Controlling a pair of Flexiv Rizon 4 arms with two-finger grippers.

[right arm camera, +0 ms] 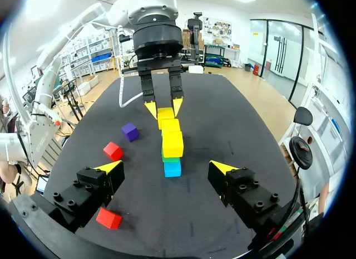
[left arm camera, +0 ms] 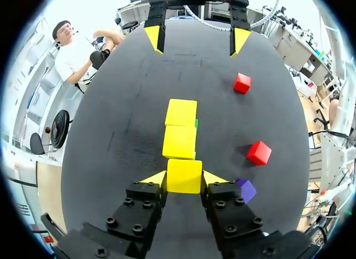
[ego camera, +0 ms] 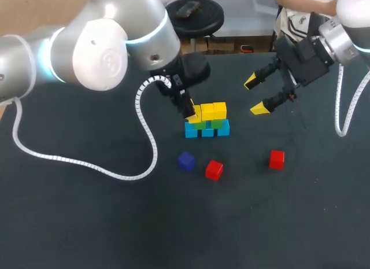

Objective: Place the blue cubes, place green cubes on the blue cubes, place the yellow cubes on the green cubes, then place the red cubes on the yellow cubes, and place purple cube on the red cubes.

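We judge the build to be a little past halfway. The blue cubes [ego camera: 207,131] lie in a row on the dark surface [ego camera: 87,223], the green cubes [ego camera: 216,124] sit on them, and two yellow cubes [ego camera: 213,111] rest on the green layer. Our left gripper [left arm camera: 184,180] holds a third yellow cube [left arm camera: 184,175], its fingers closed narrowly on two opposite sides. It is at the 9 o'clock end of the yellow row, just beside its neighbour; we cannot tell whether it already rests fully on the layer below. Our right gripper [ego camera: 255,95] hangs above the surface at about 2 o'clock from the stack [ego camera: 208,121], fingers spread wide and holding nothing. As we read it, what is left is to let go of this yellow cube, then add the red layer and the purple cap. A red cube [ego camera: 214,169] lies loose at 6 o'clock from the stack and a second red cube [ego camera: 276,159] at 4 o'clock. The purple cube [ego camera: 185,161] lies at 7 o'clock, near the first red one.
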